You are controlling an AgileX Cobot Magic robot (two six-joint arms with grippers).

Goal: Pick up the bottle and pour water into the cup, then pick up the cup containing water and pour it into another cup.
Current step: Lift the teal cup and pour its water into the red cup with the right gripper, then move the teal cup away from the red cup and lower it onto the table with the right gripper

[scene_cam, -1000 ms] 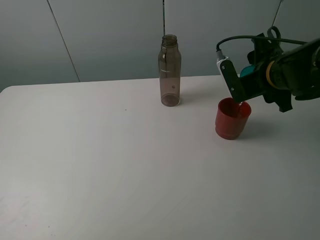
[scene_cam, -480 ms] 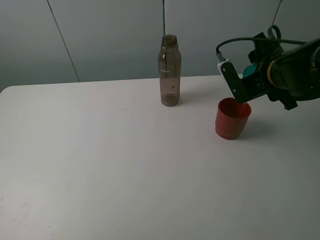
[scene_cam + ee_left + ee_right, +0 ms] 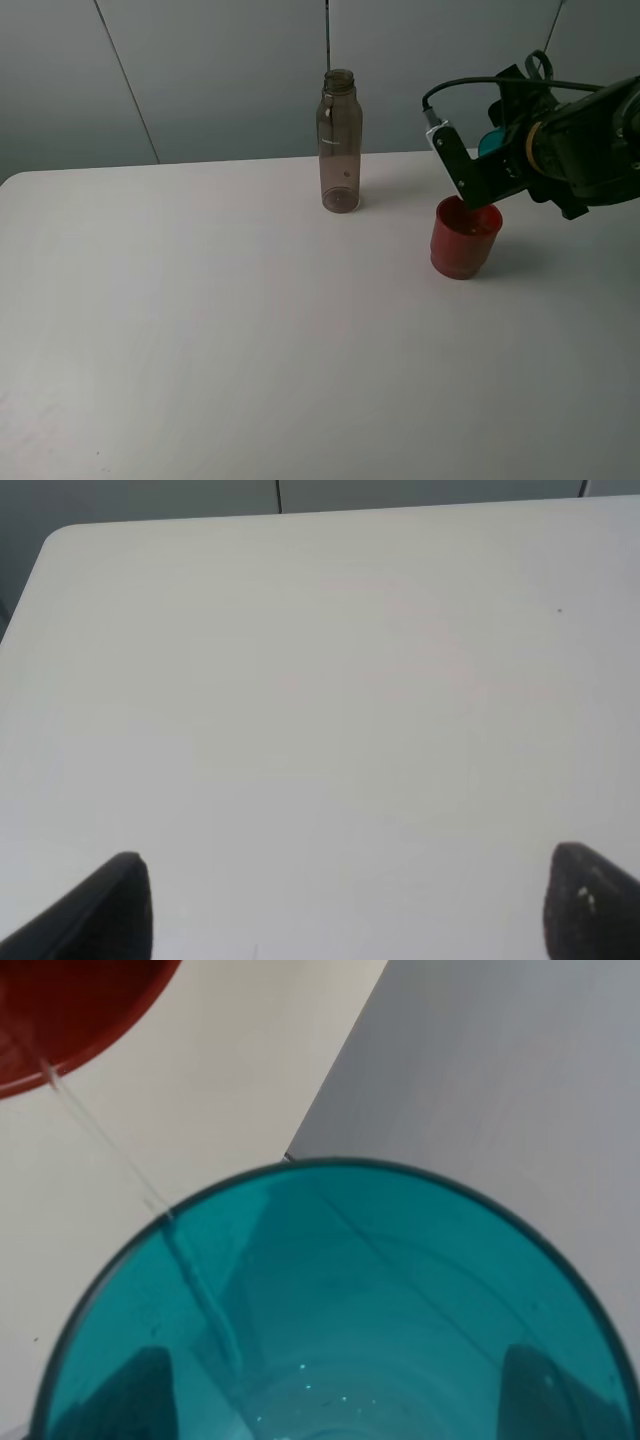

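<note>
A plain white table [image 3: 200, 330] with a rounded far-left corner fills most of the exterior high view, backed by a grey panelled wall [image 3: 220, 70] whose thin dark seams run upward, under soft, even light that casts faint shadows.

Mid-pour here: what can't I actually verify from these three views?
- Water level in the red cup: exterior high, opaque wall and the right gripper block it.
- Teal cup: mostly hidden by the arm in exterior high; right wrist crops its base.
- Left gripper: left wrist shows only fingertips.
- Bottle: contents unclear.
</note>
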